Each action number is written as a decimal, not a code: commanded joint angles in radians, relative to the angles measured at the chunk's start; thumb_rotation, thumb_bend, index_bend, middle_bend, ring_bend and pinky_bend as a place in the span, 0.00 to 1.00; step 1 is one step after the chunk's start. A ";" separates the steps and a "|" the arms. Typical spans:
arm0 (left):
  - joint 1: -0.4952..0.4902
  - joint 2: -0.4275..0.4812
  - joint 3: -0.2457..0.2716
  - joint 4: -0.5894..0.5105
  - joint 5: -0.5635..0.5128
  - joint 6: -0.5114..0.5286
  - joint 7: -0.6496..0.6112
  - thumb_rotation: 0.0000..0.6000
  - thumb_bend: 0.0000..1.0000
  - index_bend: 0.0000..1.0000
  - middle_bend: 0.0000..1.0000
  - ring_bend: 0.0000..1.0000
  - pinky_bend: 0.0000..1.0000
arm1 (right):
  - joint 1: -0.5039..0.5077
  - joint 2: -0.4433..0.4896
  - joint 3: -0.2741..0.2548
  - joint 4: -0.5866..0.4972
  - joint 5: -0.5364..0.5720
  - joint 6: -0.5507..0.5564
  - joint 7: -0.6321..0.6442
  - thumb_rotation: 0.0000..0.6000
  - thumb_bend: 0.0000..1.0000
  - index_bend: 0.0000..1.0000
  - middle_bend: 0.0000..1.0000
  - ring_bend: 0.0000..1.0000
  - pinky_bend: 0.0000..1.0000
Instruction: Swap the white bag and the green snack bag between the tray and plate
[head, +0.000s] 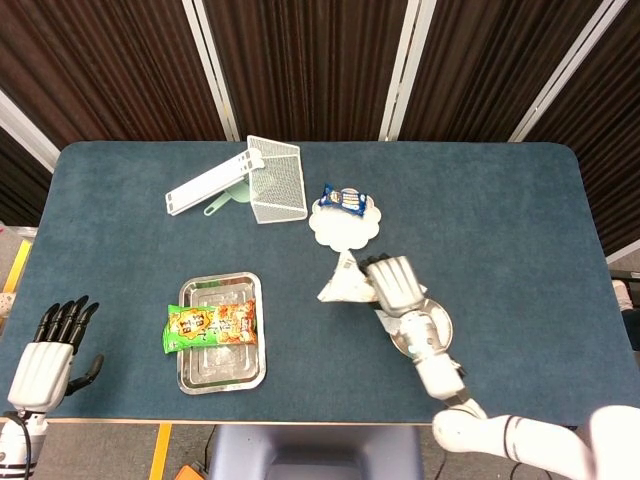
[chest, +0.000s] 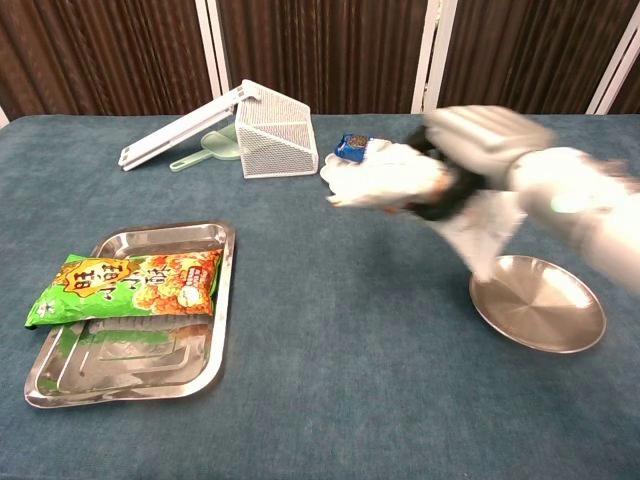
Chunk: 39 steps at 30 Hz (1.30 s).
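White bag in my right hand, up off the plate and over the middle of the table.

My right hand (head: 392, 283) has its fingers closed around the white bag (head: 345, 281), which hangs crumpled to the hand's left, its trailing end still by the rim of the bare metal plate (chest: 538, 303); the chest view is blurred, so I cannot tell exactly how the fingers wrap it. The bag looks light, soft and crinkly, so I judge it will sag and could slide out of a loose hold; a grip across its bunched middle seems safest. The green snack bag (head: 211, 326) lies flat across the tray (head: 221, 371), puffy and probably slick, best taken by its long edges. My left hand (head: 50, 353) rests by the table's near edge, fingers apart, holding nothing.
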<state>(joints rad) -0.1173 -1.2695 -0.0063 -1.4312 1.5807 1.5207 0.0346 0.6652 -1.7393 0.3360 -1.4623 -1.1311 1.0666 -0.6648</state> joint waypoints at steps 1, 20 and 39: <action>0.000 0.003 -0.002 0.002 -0.008 -0.008 -0.004 1.00 0.39 0.00 0.00 0.00 0.00 | 0.169 -0.191 0.075 0.221 0.055 -0.035 -0.061 1.00 0.44 0.62 0.61 0.52 0.74; -0.031 0.014 0.024 -0.015 0.018 -0.075 -0.063 1.00 0.38 0.00 0.00 0.00 0.01 | -0.041 0.176 -0.118 -0.213 0.060 -0.036 0.092 1.00 0.16 0.00 0.00 0.00 0.00; -0.326 -0.134 -0.018 -0.066 0.010 -0.473 -0.054 1.00 0.36 0.00 0.00 0.00 0.05 | -0.469 0.499 -0.464 -0.131 -0.527 0.480 0.698 1.00 0.16 0.00 0.00 0.00 0.00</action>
<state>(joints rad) -0.4199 -1.3780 -0.0119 -1.4981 1.6150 1.0762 -0.0387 0.1998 -1.2560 -0.1211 -1.5940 -1.6641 1.5576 0.0196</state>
